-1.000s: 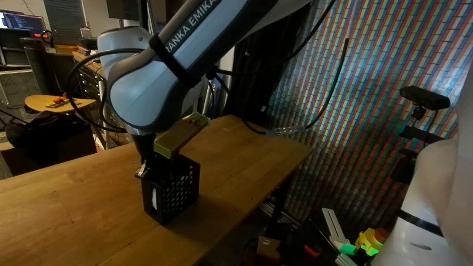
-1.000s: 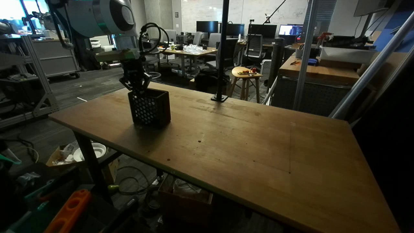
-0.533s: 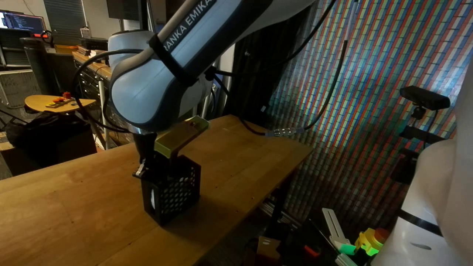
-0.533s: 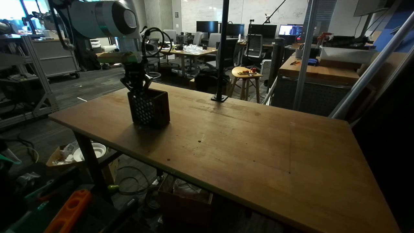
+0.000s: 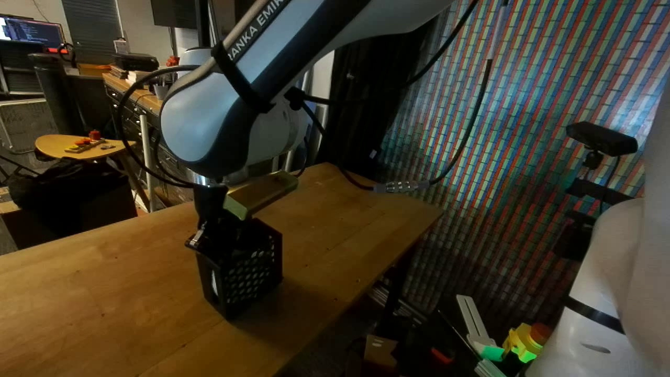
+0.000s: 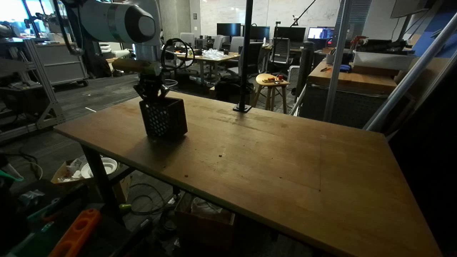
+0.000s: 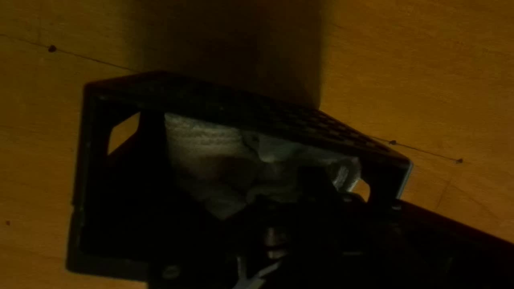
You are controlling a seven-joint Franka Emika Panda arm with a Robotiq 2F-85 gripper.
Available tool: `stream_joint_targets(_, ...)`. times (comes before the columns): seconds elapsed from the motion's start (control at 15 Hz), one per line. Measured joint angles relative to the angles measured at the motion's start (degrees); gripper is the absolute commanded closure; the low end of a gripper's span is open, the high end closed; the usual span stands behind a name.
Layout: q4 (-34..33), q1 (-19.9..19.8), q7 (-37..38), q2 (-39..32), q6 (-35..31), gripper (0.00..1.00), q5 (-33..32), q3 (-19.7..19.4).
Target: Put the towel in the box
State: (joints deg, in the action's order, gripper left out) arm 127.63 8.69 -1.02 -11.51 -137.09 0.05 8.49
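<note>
The black mesh-sided box stands on the wooden table in both exterior views. Inside it, seen from above in the wrist view, lies the pale, crumpled towel, bunched against one long wall. A whitish strip of towel shows through the slot in the box's side. My gripper points down into the open top, over one end of the box. Its fingertips are hidden behind the box walls and in deep shadow. The jaws are shut, and I cannot see any cloth pinched between them.
The table's long edge runs close to the box. A black upright pole rises from the far edge of the table. A camera on a mount stands off to the side, and a cable hangs near the arm.
My wrist has swung and tilted slightly, with the gripper shifting a little left in an exterior view. The box's top has leaned or slid slightly left. The jaws have stayed shut.
</note>
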Motion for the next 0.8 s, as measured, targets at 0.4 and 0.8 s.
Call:
stream_joint_targets(0.4, 0.1, -2.7, -5.0, 0.0, -0.7, 0.97, 1.9, -0.2)
stream_joint_targets(0.8, 0.1, -4.0, -8.2, 0.0, -0.6, 0.97, 1.4, -1.8)
